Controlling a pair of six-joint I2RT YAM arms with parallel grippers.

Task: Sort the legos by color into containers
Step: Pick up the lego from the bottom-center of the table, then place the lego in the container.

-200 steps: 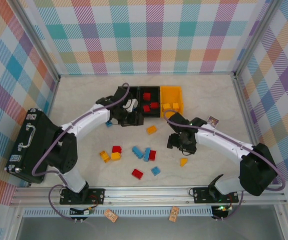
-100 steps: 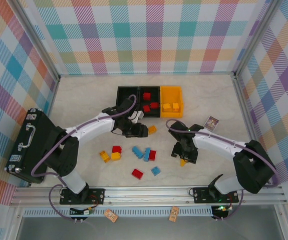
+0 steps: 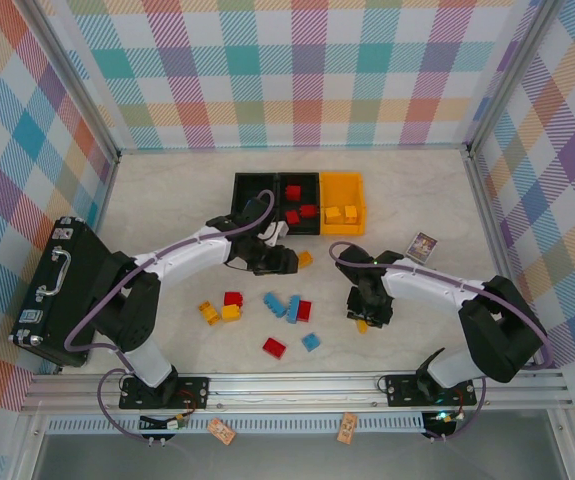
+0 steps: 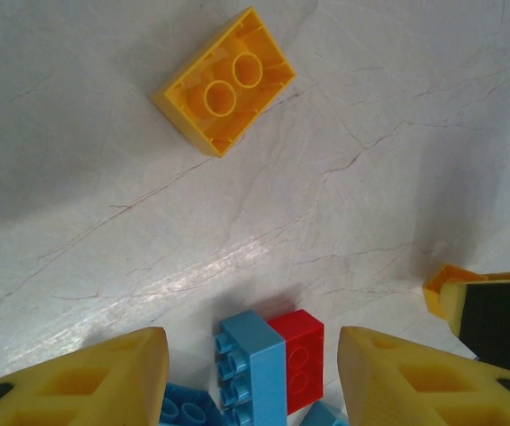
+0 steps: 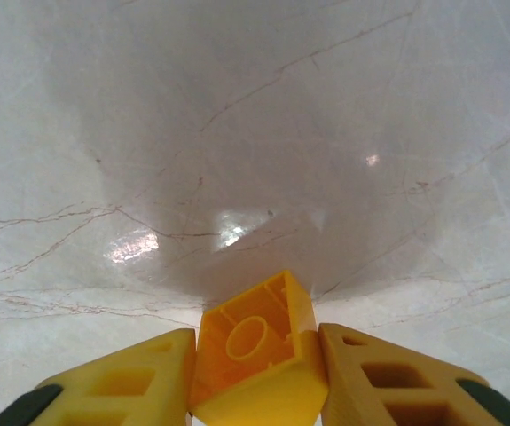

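Observation:
Three joined containers stand at the back: an empty black bin (image 3: pixel 257 190), a black bin (image 3: pixel 300 214) with red legos and a yellow bin (image 3: pixel 343 185) with yellow ones. My right gripper (image 3: pixel 364 318) (image 5: pixel 255 377) is shut on a small yellow lego (image 3: pixel 363 325) (image 5: pixel 256 355), hollow side showing, low over the table. My left gripper (image 3: pixel 279 259) (image 4: pixel 253 377) hangs open and holds nothing. Between its fingers I see a blue lego (image 4: pixel 262 368) stuck to a red one (image 4: pixel 299 357), apart from both. A yellow lego (image 3: pixel 304 259) (image 4: pixel 225 84) lies upside down just beyond it.
Loose legos lie mid-table: yellow (image 3: pixel 208 313), red (image 3: pixel 233 298), blue (image 3: pixel 275 304), red (image 3: pixel 274 347), blue (image 3: pixel 311 341). A black suitcase (image 3: pixel 57 290) sits at the left. A small card (image 3: pixel 424 245) lies at the right. A metal rail (image 3: pixel 297 385) runs along the front.
My right gripper dropped onto the yellow lego and closed on it. My left arm pulled back from the bins toward the yellow lego in the middle.

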